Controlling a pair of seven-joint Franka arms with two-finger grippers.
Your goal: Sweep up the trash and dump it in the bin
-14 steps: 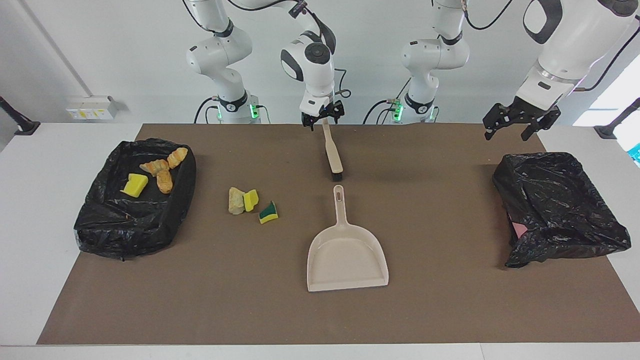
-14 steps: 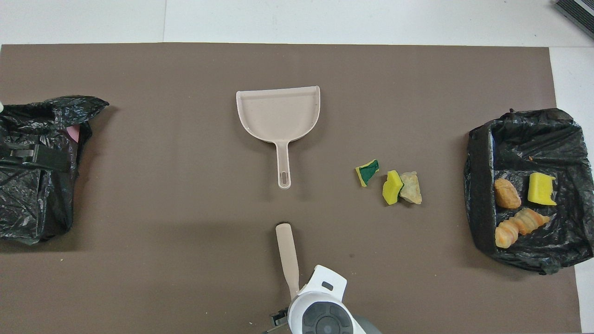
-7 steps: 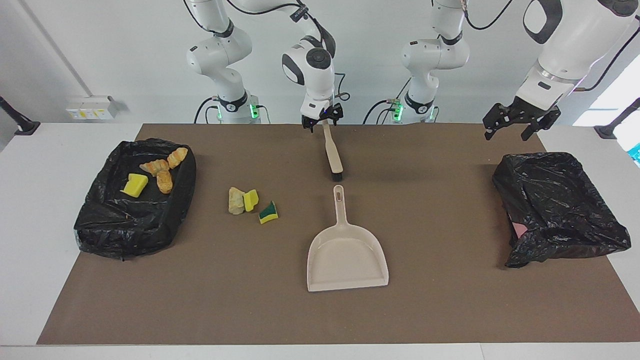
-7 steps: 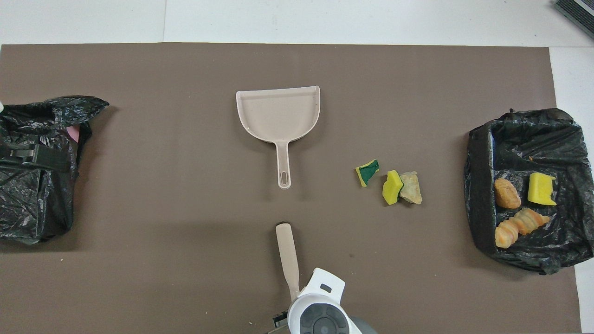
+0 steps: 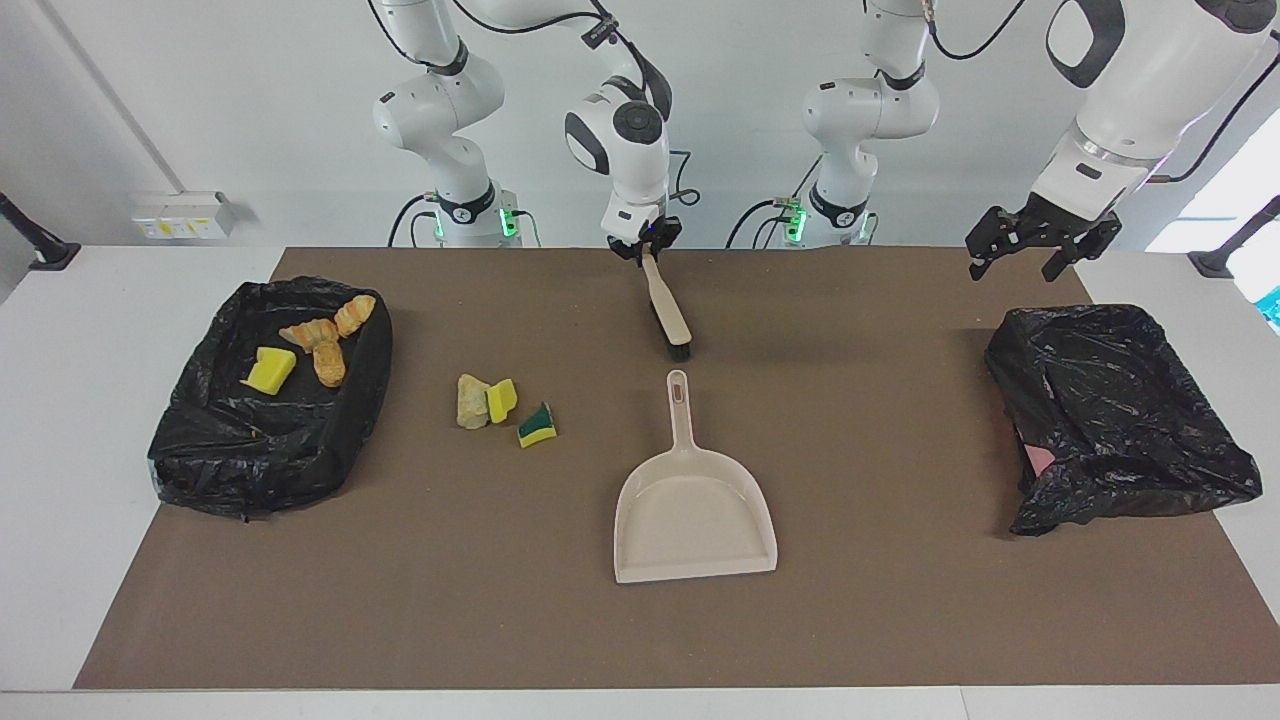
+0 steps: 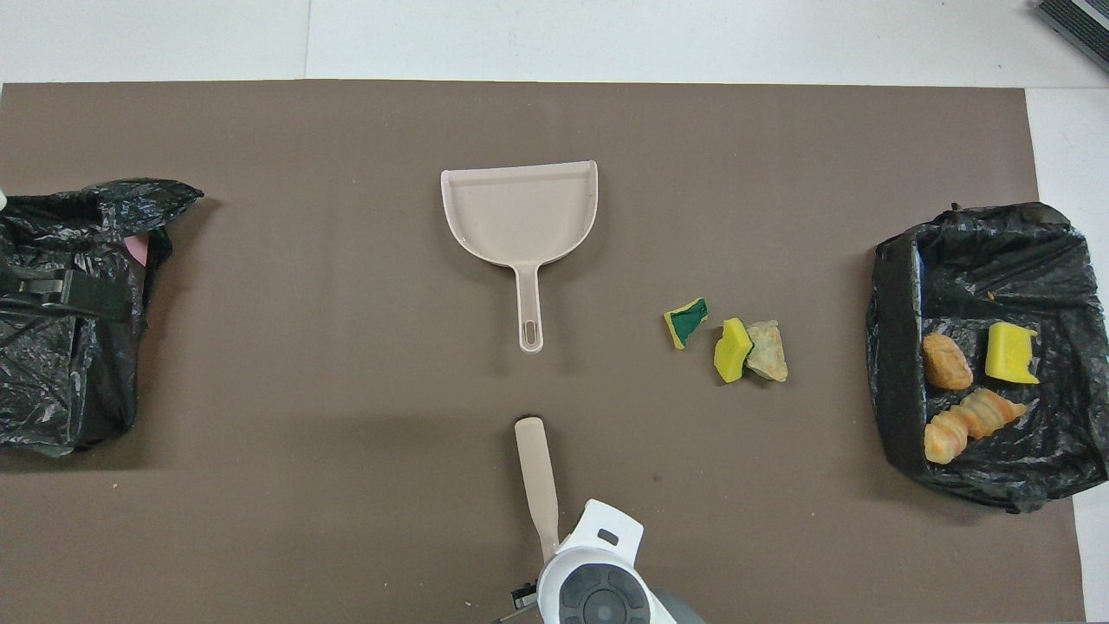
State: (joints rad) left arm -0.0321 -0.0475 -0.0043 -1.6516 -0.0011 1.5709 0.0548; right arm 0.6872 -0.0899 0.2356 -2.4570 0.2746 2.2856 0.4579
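A: The right tool (image 5: 645,247) is clamped on the handle end of the brush (image 5: 668,312), at the robots' edge of the brown mat (image 5: 560,620). The brush slants down, its bristles at the mat, just nearer the robots than the dustpan (image 5: 694,510) handle.

B: And the left tool (image 5: 1040,245)?

A: Fingers apart, holding nothing, waiting over the mat's edge by the bin (image 5: 1120,415) at the left arm's end.

B: Where is the trash?

A: Three pieces lie loose on the mat toward the right arm's end: a pale lump (image 5: 469,401) touching a yellow sponge (image 5: 501,400), and a green-backed sponge (image 5: 537,425) just beside them. Four more sit in the black-lined bin (image 5: 250,450) at that end.

B: Room to move?

A: Open mat lies between the loose trash and the dustpan, and along the edge farthest from the robots. The tabletop (image 5: 70,420) is white around the mat. I can read no writing.
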